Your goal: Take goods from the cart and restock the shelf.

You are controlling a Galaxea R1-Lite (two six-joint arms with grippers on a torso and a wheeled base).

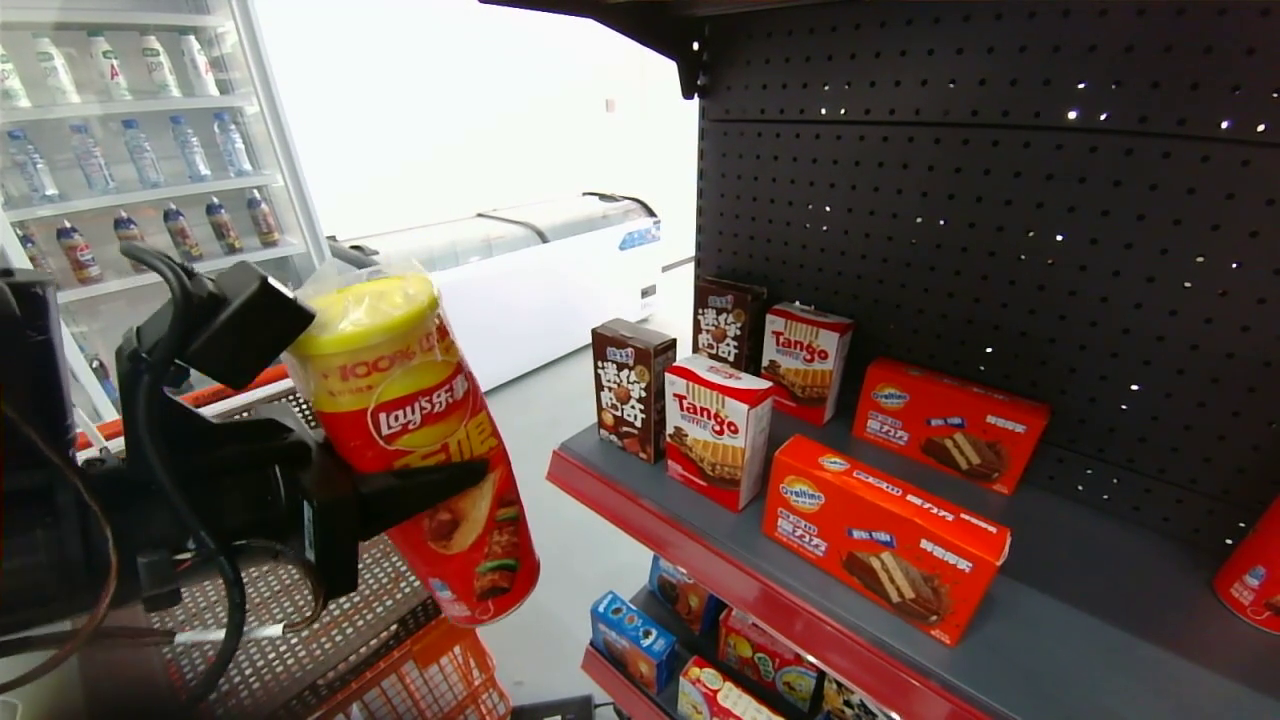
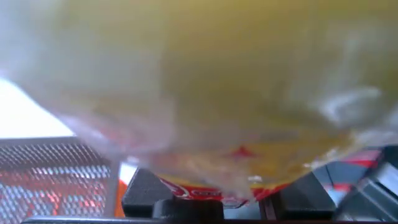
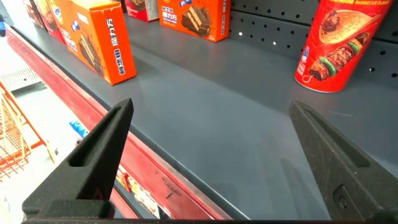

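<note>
- Left hand (image 1: 425, 490) is clenched on the chip can (image 1: 415, 420), gripping about mid-body.
- The can is in the air and tilted, with the yellow lid up and the base low and toward the shelf (image 1: 1050, 620).
- It hangs over the cart (image 1: 300, 620) mesh, left of the shelf's red front lip and apart from it.
- The left wrist close-up is a blur. The yellow mass is probably the same can, with dark fingers (image 2: 146, 196) either side of its red band.
- Right hand (image 3: 211, 112) is released, jaws wide apart, over bare grey shelf deck.
- Red can (image 3: 333, 43) stands upright at the back by the pegboard (image 1: 1000, 200), beyond the right hand.
- The shelf end nearest the held can is crowded. Brown boxes (image 1: 630, 388) and wafer boxes (image 1: 717, 430) stand upright in two rows.
- Near orange box (image 1: 885, 535) sits by the front lip, with the far orange box (image 1: 950, 425) behind it.
- Bare deck runs between the near orange box and the red can.
- Snack packs (image 1: 700, 640) fill the lower shelf.
- Behind are a chest freezer (image 1: 540, 270) and a drinks fridge (image 1: 130, 130).
</note>
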